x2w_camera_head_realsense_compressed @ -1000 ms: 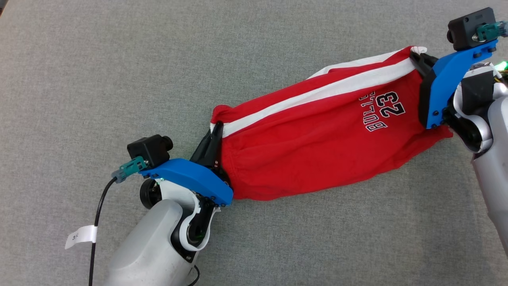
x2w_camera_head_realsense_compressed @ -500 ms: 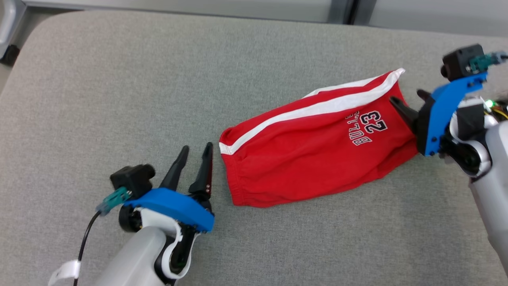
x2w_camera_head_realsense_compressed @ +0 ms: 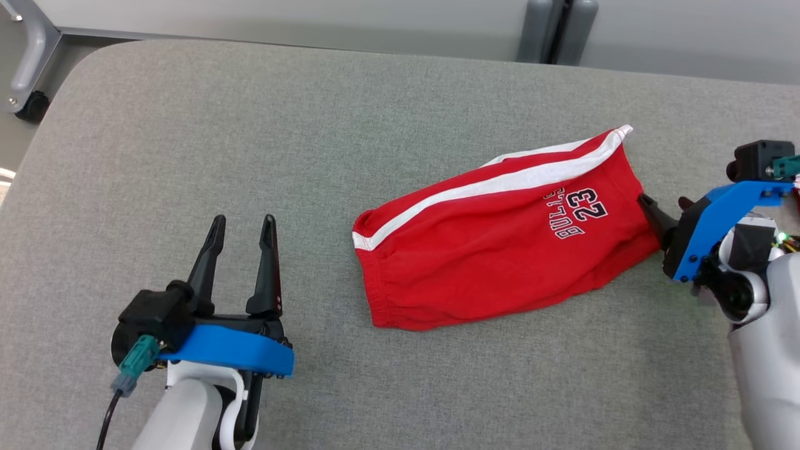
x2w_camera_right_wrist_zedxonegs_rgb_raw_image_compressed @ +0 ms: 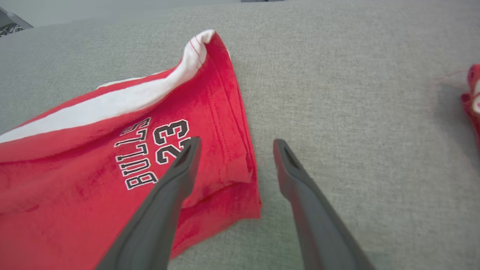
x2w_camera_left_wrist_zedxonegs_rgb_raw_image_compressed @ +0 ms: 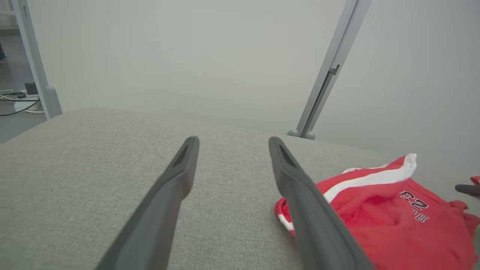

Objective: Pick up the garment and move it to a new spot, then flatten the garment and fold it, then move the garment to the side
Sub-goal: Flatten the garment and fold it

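The garment [x2w_camera_head_realsense_compressed: 500,250] is a pair of red shorts with a white side stripe and "BULLS 23" print. It lies folded and slanted on the grey padded surface [x2w_camera_head_realsense_compressed: 312,125], right of centre. My left gripper [x2w_camera_head_realsense_compressed: 244,220] is open and empty, well to the left of the waistband end. In the left wrist view the left gripper [x2w_camera_left_wrist_zedxonegs_rgb_raw_image_compressed: 233,140] points over bare fabric, with the garment [x2w_camera_left_wrist_zedxonegs_rgb_raw_image_compressed: 393,213] at the lower right. My right gripper [x2w_camera_head_realsense_compressed: 662,201] is open just off the garment's right hem. Its wrist view shows the right gripper [x2w_camera_right_wrist_zedxonegs_rgb_raw_image_compressed: 237,141] above that hem of the garment [x2w_camera_right_wrist_zedxonegs_rgb_raw_image_compressed: 93,157], holding nothing.
The padded surface's far edge [x2w_camera_head_realsense_compressed: 375,53] runs along the top, with grey partition panels and a post [x2w_camera_head_realsense_compressed: 556,31] behind it. A frame leg with a caster [x2w_camera_head_realsense_compressed: 28,103] stands at the far left. Another red piece of cloth [x2w_camera_right_wrist_zedxonegs_rgb_raw_image_compressed: 473,93] lies at the right wrist view's right edge.
Both grippers opened and let go of the garment's ends, then drew back from it, left and right. The garment now lies loose. The camera has also shifted, showing the far edge.
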Robot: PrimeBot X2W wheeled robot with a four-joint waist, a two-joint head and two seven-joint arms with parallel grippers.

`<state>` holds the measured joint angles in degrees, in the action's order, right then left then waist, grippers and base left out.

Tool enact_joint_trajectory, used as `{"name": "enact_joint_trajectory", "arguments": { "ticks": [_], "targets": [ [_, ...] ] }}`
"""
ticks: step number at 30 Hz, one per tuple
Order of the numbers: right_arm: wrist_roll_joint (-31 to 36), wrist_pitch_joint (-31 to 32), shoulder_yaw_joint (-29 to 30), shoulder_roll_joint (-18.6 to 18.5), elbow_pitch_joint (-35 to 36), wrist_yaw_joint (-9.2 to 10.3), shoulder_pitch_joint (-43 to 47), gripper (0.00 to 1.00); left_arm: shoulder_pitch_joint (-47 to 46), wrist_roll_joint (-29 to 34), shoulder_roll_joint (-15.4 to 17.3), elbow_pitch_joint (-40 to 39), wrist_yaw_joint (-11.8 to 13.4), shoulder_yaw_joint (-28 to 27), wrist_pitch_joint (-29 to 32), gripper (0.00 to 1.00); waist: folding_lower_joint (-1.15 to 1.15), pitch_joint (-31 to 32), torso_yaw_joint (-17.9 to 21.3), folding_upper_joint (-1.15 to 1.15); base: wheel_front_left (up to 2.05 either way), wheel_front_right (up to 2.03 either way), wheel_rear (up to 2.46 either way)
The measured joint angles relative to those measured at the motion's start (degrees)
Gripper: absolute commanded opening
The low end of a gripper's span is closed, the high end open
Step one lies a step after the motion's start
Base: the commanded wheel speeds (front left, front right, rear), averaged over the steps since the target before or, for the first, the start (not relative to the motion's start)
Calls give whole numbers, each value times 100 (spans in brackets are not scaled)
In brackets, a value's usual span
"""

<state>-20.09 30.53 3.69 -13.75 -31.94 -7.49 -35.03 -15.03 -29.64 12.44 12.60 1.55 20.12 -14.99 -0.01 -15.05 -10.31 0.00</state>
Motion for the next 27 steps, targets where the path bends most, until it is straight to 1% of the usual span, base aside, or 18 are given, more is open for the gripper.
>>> {"name": "enact_joint_trajectory", "arguments": {
  "ticks": [1, 2, 3, 4, 5, 9, 13, 18, 19, 20, 21, 22, 27],
  "targets": [
    [214, -157, 188, 181, -134, 0, -13, 100, 103, 232, -114, -19, -91, -210, 0, 100, 0, -49, -17, 0, 0, 0, 0],
    [214, -157, 188, 181, -134, 0, -13, 100, 103, 232, -114, -19, -91, -210, 0, 100, 0, -49, -17, 0, 0, 0, 0],
    [349, -248, 272, 266, -208, 0, -30, 100, 132, 344, -158, -10, -148, -289, 0, 100, 0, -76, -27, 0, 0, 0, 0],
    [593, -488, 471, 388, -337, 0, -108, 100, 193, 538, -226, 1, -253, -439, 0, 100, 1, -134, -58, 0, 0, 0, 0],
    [593, -488, 471, 388, -337, 0, -108, 100, 193, 538, -226, 1, -253, -439, 0, 100, 1, -134, -58, 0, 0, 0, 0],
    [1111, -1021, 773, 599, -561, 0, -287, 100, 236, 770, -397, 10, -427, -701, -1, 100, 1, -253, -152, 0, 0, 0, 0],
    [1584, -1310, 960, 680, -880, 0, -441, 100, 271, 946, -530, 14, -568, -896, 0, 100, 1, -362, -249, 0, 0, 0, 0],
    [2092, -1527, 927, 720, -1181, 0, -510, 100, 293, 1100, -662, -10, -679, -1076, -1, 100, 1, -437, -331, 0, 0, 0, 0],
    [2165, -1561, 902, 720, -1235, 1, -519, 93, 294, 1124, -688, -21, -710, -1109, -1, 100, 1, -444, -339, 0, 0, 0, 0],
    [2212, -1614, 862, 723, -1279, 1, -522, 82, 294, 1154, -708, -29, -721, -1139, 0, 100, 0, -450, -344, 0, 0, 0, 0],
    [2219, -1670, 847, 722, -1323, 1, -524, 34, 295, 1166, -724, -32, -733, -1169, 0, 100, 0, -456, -346, 0, 0, 0, 0],
    [2234, -1714, 829, 726, -1368, 1, -527, 0, 297, 1184, -733, -32, -754, -1194, -1, 100, 0, -460, -344, 0, 0, 0, 0],
    [2246, -1984, 814, 732, -1556, -3, -567, 0, 305, 1261, -798, -20, -812, -1284, -1, 100, 0, -461, -315, 0, 0, 0, 0]
  ]
}}
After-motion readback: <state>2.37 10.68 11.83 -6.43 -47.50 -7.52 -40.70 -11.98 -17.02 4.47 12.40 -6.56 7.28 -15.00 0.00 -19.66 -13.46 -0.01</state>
